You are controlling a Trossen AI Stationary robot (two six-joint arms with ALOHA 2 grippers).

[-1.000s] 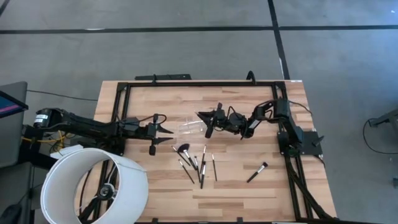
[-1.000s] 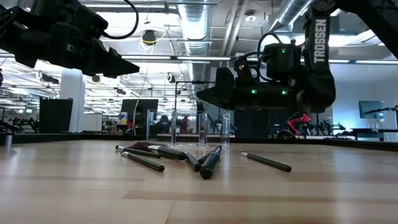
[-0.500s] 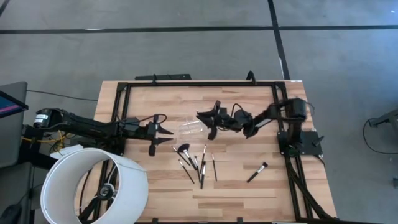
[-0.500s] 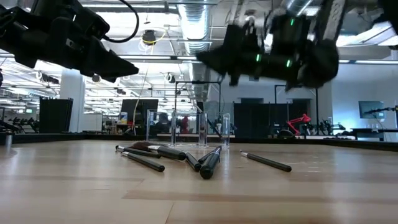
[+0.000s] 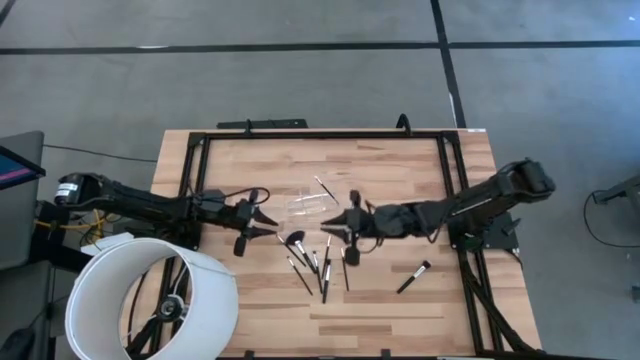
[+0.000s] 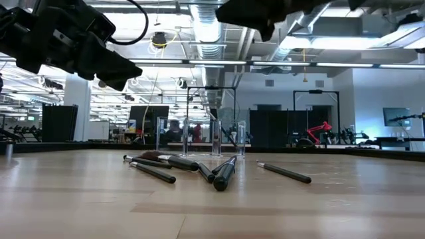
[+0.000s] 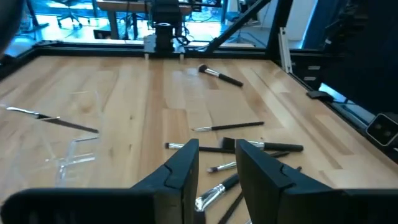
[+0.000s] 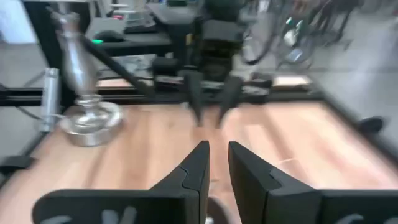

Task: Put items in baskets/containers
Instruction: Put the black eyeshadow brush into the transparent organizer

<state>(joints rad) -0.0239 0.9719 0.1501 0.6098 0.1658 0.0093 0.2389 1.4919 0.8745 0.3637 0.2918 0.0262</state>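
Several thin black makeup brushes (image 5: 318,262) lie flat in a loose cluster on the wooden table (image 5: 400,160), also seen in the low view (image 6: 199,166). One more brush (image 5: 413,277) lies apart toward the right. The clear plastic tray (image 5: 303,206) stands beyond the cluster, and a brush (image 7: 53,118) rests across the tray (image 7: 74,149). My left gripper (image 5: 264,222) hovers open, left of the cluster. My right gripper (image 5: 333,229) hovers open, above the cluster's far end, its arm reaching in from the right. Neither holds anything.
A big white cylinder (image 5: 150,300) stands over the near left corner beside the left arm. A black frame (image 5: 320,134) runs along the far and side edges. Bare wood lies near the far edge and toward the near right corner.
My right gripper has risen and swung from over the clear tray toward the near edge, its arm stretching out high across the table. Where it stood, a brush now shows lying across the tray's far right corner. The brushes on the table have kept still.
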